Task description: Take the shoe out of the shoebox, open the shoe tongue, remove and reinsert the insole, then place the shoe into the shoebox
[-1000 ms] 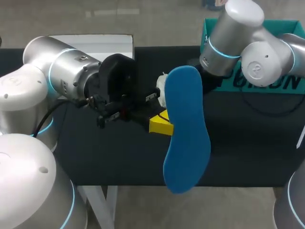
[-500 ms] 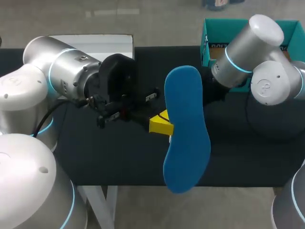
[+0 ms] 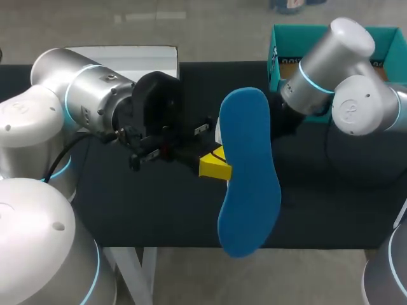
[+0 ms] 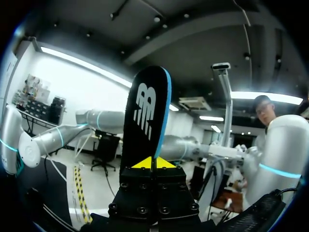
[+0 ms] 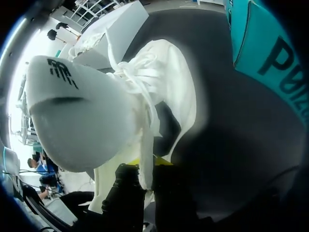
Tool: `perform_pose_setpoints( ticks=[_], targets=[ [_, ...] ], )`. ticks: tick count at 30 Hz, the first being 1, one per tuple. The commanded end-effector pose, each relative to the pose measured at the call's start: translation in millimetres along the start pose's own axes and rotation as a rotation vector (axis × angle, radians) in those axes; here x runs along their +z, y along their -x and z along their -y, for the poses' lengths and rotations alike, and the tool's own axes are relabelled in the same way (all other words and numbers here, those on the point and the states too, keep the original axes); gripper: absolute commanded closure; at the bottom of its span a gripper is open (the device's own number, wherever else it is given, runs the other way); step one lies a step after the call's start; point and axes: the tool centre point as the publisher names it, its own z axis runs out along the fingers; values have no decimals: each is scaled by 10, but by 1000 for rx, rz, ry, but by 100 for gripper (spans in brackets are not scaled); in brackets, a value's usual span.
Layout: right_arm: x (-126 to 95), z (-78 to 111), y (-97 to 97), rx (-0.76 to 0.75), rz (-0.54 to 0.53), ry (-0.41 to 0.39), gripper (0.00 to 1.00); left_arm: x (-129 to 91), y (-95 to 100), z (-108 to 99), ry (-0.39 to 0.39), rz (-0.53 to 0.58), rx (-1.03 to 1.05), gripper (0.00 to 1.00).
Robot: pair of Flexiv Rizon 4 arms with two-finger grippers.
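The blue insole (image 3: 249, 178) is held up over the dark desk (image 3: 159, 210), with one end sticking out past the near edge. It is pinched at its side by the left fingers (image 3: 213, 168), which are clenched on it. In the left wrist view the insole (image 4: 145, 116) is seen standing straight up from the yellow tips of the left fingers (image 4: 141, 164). Its top face is black and its edge is blue.

Just behind the insole, a small bit of the white shoe (image 3: 217, 124) is seen. In the right wrist view the shoe (image 5: 96, 106) is gripped by the right fingers (image 5: 126, 191), with a white flap squeezed between them. The shoe is out of the teal shoebox (image 3: 289, 35), which is set at the far right of the desk.
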Motion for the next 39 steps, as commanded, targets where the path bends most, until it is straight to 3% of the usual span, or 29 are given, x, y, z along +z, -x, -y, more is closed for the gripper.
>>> perform_pose_setpoints(
  ticks=[1,2,3,8,10,12,33,39],
  targets=[
    [167,-22,5,-30,-55,15,100,10,22,-7,-2,-4,1,100],
    [169,-9,3,-19,-43,8,40,10,22,-7,-2,-4,1,100],
    [143,1,-1,-30,-18,-1,0,10,22,-7,-2,-4,1,100],
    [-96,69,-68,-61,-73,62,0,10,22,-7,-2,-4,1,100],
    [-209,95,-97,-95,-153,117,0,10,22,-7,-2,-4,1,100],
    [-325,113,-122,-121,-299,227,0,10,22,-7,-2,-4,1,100],
    [-325,113,-122,-121,-299,227,0,10,22,-7,-2,-4,1,100],
    [-709,98,-219,-13,-538,192,0,10,22,-7,-2,-4,1,100]
  ],
)
